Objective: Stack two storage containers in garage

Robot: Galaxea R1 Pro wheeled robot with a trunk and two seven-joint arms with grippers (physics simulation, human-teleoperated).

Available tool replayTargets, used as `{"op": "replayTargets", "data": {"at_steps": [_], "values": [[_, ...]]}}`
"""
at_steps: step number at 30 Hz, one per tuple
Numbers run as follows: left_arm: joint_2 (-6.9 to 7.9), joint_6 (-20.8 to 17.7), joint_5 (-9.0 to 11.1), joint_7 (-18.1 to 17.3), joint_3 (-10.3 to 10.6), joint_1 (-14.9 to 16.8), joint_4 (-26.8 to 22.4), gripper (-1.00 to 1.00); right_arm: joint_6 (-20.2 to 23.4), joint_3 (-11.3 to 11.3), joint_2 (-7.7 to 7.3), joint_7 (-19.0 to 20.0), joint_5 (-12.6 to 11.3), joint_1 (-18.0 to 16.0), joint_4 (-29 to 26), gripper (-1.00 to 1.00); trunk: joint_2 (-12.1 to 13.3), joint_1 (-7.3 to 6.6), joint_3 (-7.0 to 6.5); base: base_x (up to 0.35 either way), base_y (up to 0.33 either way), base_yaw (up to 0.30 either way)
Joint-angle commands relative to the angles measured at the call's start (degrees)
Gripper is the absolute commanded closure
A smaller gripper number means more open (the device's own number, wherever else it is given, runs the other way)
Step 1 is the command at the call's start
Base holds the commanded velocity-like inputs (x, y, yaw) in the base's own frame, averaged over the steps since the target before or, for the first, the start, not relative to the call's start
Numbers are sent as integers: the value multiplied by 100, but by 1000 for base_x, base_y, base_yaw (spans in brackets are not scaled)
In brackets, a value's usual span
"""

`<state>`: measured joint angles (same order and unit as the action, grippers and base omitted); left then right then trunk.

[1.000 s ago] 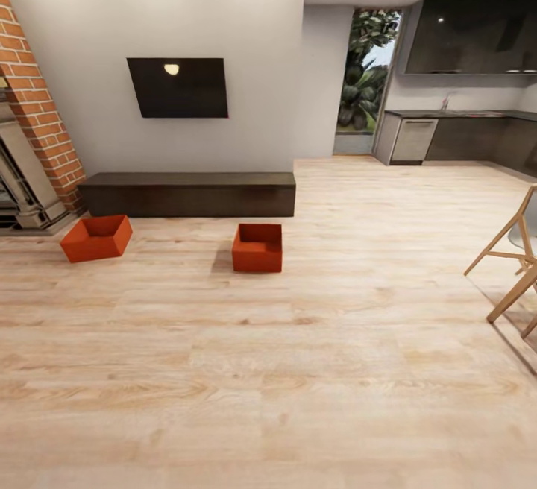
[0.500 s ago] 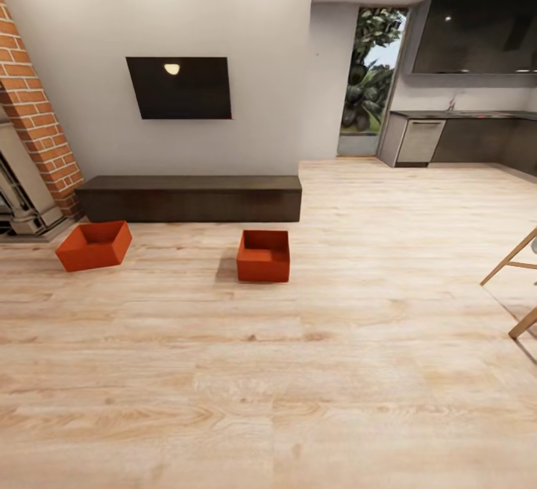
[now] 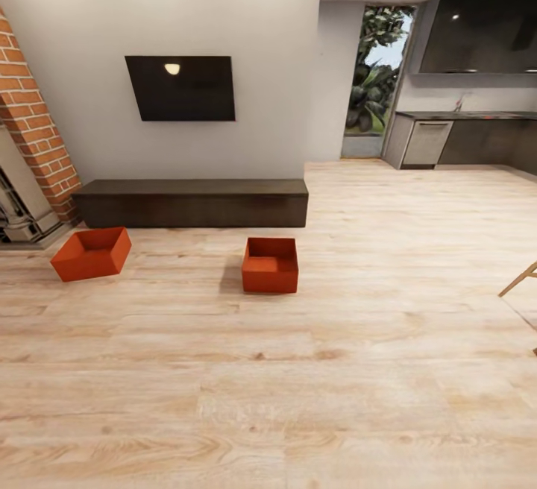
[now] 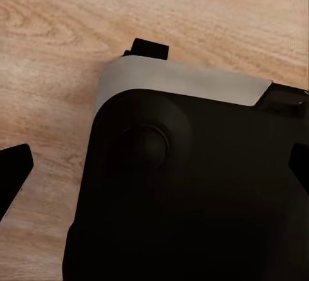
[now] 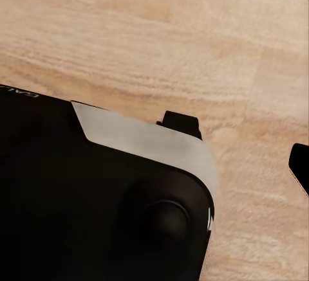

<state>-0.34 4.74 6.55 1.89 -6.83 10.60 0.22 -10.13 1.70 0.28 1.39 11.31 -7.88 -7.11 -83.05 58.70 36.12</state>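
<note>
Two orange-red storage containers stand on the pale wood planks of the living room, both open-topped and empty. One container (image 3: 91,253) sits at the left near the fireplace, turned a little askew. The other container (image 3: 270,265) stands near the middle, in front of the low cabinet's right end. Both are some way ahead of me. In the left wrist view my left gripper (image 4: 154,165) hangs open over my own dark base, with a fingertip (image 4: 13,173) at the frame's edge. In the right wrist view one fingertip (image 5: 300,165) sits far out at the edge, the gripper open and empty. The garage is out of view.
A long dark low cabinet (image 3: 194,203) runs along the grey wall under a black TV (image 3: 180,88). A red-brick fireplace (image 3: 33,131) stands at the left. A dark kitchen (image 3: 462,139) lies at the back right. A wooden chair leg (image 3: 518,280) pokes in at the right.
The whole head view has shifted: the camera moved forward and turned a little left. The containers sit slightly lower and larger, and the chair has mostly slid out at the right.
</note>
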Motion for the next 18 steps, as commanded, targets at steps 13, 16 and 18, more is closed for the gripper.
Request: {"op": "replayTargets", "data": {"at_steps": [13,16,18], "values": [[-27,18,22,0,-20,3,-46,-100,-15,14,-1,2,8,-3,4,-100,-2,3,5,303,138,0],[-33,18,22,-3,-20,3,-48,-100,-15,14,-2,2,11,-3,5,-100,-2,3,5,307,132,0],[-35,18,22,-4,-20,3,-48,-100,-15,14,-2,2,11,-3,6,-100,-2,3,5,307,131,0]]}}
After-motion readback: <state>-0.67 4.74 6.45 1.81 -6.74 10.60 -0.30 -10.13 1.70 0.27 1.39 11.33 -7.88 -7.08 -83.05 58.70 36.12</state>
